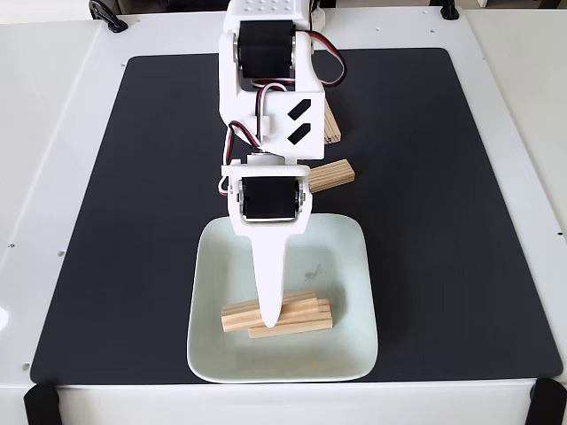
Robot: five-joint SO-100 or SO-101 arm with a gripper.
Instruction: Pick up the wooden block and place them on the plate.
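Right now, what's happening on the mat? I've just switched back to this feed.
The white arm reaches over the plate, its gripper down at a small pile of wooden blocks in the dish. Whether the jaws are open or shut cannot be told from this angle. Two more blocks wait on the black mat behind the plate: one beside the arm, another partly hidden by it.

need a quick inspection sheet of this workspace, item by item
surface: black rectangular mat on a white table
job's things: pale mint square plate holds light-tan wooden blocks lying together, exact count unclear behind the arm; two more wooden blocks on the mat, one beside the arm, one partly hidden
clutter: nothing seen
grippers: white gripper over the plate's blocks; open or shut cannot be told
cables: red, white and black wires on the arm
surroundings: black clamps at the table's corners
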